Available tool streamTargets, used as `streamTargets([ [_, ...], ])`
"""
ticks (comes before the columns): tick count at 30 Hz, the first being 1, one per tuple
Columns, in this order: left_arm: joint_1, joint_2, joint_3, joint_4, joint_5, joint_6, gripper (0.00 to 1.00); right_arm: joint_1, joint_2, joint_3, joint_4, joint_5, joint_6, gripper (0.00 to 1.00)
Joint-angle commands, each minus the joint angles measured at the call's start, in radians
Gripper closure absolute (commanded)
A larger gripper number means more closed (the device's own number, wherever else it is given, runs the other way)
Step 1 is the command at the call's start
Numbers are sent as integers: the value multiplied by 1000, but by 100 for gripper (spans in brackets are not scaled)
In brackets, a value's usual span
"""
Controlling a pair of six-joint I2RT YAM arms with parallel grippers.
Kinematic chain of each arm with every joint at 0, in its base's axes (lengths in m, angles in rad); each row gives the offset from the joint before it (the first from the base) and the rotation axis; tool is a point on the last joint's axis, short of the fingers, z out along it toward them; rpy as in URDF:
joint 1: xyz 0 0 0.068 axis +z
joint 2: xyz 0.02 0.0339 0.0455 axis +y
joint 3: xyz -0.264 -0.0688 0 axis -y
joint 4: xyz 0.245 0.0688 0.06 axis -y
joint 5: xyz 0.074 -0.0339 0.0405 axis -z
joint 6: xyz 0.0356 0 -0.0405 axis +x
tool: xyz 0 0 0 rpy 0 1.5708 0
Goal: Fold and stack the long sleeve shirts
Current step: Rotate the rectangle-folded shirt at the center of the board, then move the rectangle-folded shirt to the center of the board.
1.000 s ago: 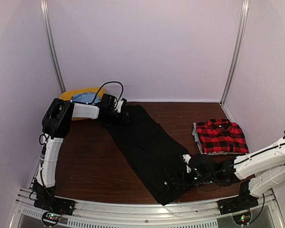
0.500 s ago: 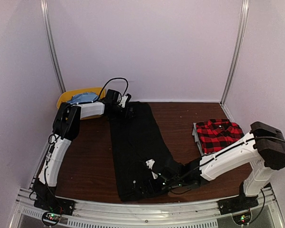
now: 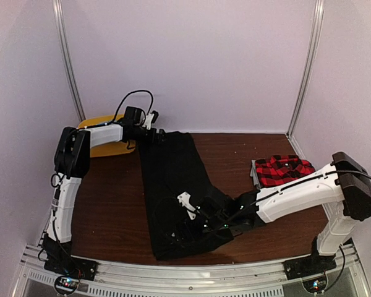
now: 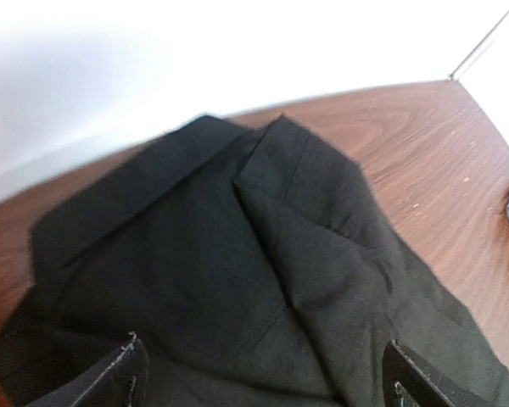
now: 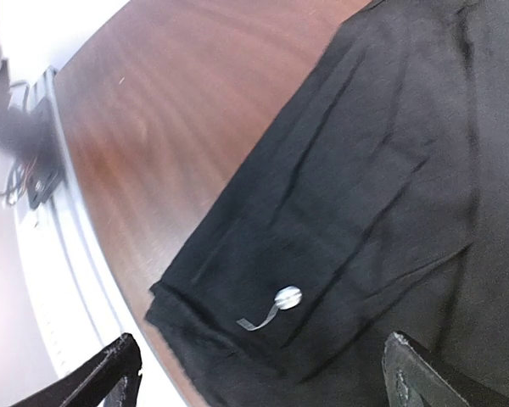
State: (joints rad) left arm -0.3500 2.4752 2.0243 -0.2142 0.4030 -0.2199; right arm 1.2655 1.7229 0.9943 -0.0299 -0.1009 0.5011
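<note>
Black shirt (image 3: 176, 179): folded long strip, axis running near to far.
Near end: my right gripper (image 3: 195, 216) over it, jaws spread, empty.
Far end: my left gripper (image 3: 149, 127) above it, spread, empty.
Right of it: folded plaid shirt (image 3: 283, 170).
Beyond its far-left corner: yellow bin (image 3: 99, 120).
Nothing seems to obstruct.

No lettering, label, brand, number or sign can be read in any of the views. The one candidate is the small pale button (image 5: 288, 297) at the corner of the black shirt (image 5: 390, 170) nearest the table's edge. It is too small to show any marking.
</note>
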Motion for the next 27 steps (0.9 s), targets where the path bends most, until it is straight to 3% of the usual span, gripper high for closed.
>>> streamTargets([
  [1,3,-211,-153,179,-1,-17,2,-96,-59,38,-23,37,-80,0],
  [6,3,-378,-312,223,-69,-28,2,-244,-46,73,22,-30,-146,0],
  [13,2,-723,-694,353,-145,-83,2,-457,115,277,81,-200,-196,0],
  [19,-5,-908,-949,402,-138,-158,3,-527,338,570,41,-265,-207,0],
  [27,-19,-1021,-1102,371,-145,-182,3,-574,622,872,63,-297,-102,0],
])
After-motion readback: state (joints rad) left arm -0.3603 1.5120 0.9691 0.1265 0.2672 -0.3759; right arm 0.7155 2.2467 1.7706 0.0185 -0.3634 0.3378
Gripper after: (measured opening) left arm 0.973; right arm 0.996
